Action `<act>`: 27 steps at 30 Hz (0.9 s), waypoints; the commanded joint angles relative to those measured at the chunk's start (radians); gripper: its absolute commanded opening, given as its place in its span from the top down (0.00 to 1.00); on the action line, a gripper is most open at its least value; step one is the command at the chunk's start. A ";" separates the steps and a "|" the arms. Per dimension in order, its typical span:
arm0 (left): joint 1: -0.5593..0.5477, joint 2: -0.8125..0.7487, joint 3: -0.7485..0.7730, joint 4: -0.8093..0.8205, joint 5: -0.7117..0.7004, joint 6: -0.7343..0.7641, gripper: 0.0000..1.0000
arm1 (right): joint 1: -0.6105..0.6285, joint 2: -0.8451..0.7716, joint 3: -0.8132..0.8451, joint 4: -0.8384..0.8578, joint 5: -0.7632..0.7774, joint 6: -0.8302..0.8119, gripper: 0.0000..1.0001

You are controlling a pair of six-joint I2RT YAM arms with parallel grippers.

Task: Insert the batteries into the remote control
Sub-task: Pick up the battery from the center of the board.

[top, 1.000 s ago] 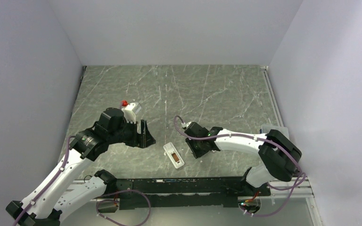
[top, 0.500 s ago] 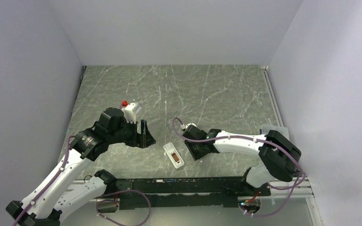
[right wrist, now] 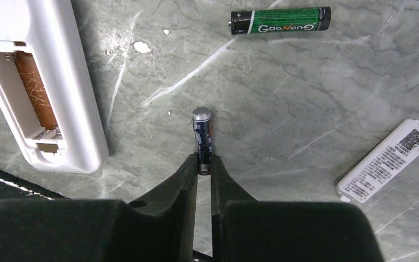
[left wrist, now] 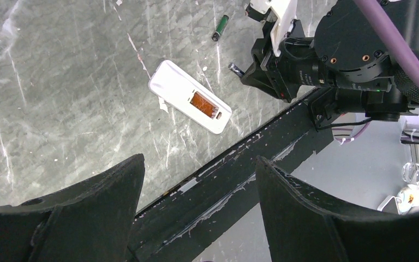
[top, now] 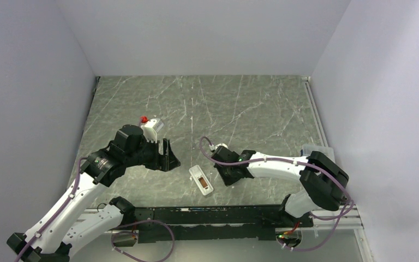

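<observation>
grey marble table, left gripper spread wide above the near edge, right gripper clamped on a dark battery, white remote flat just beside it, compartment open, loose cover opposite, green battery lying nearby

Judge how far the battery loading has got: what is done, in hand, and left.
Done: cover lies off the remote, whose bay is empty. In hand: right gripper pinches one battery by its end. Left: seat it, then the green battery lying loose. Left gripper is open.
</observation>
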 commanded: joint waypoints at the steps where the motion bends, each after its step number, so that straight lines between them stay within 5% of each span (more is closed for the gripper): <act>1: 0.004 -0.008 -0.009 0.035 0.017 0.013 0.21 | 0.012 -0.020 0.004 -0.015 0.011 0.018 0.97; 17: 0.004 -0.010 -0.010 0.033 0.009 0.007 0.21 | 0.024 -0.146 0.059 -0.034 -0.074 0.051 1.00; 27: 0.004 -0.020 -0.009 0.032 0.009 0.010 0.21 | 0.027 -0.089 0.145 -0.046 -0.191 0.073 1.00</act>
